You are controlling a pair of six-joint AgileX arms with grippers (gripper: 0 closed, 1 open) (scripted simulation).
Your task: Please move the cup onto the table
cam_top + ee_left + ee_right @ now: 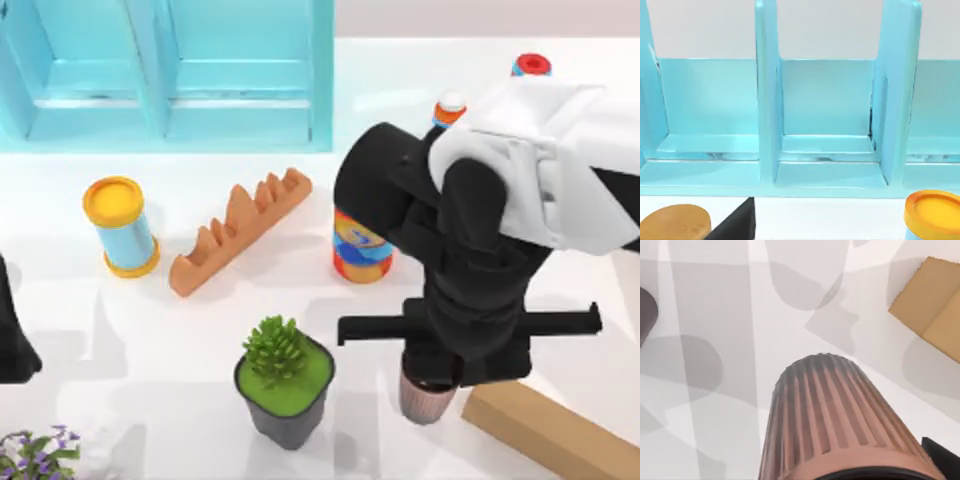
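The cup (425,402) is a brown-copper ribbed tumbler near the front of the white table (150,340), between the plant pot and a tan block. My right gripper (430,375) comes down on it from above and is shut on its rim, hiding the top. In the right wrist view the cup's ribbed wall (835,415) fills the foreground, with one black fingertip (942,460) beside it and the table beyond. I cannot tell whether the cup's base touches the table. My left arm (15,340) is parked at the left edge.
A dark pot with a green plant (285,385) stands left of the cup, a tan block (550,430) to its right. Behind are a red-orange can (362,250), an orange toothed rack (240,230), a yellow-lidded blue canister (122,228) and the light-blue cabinet (170,70).
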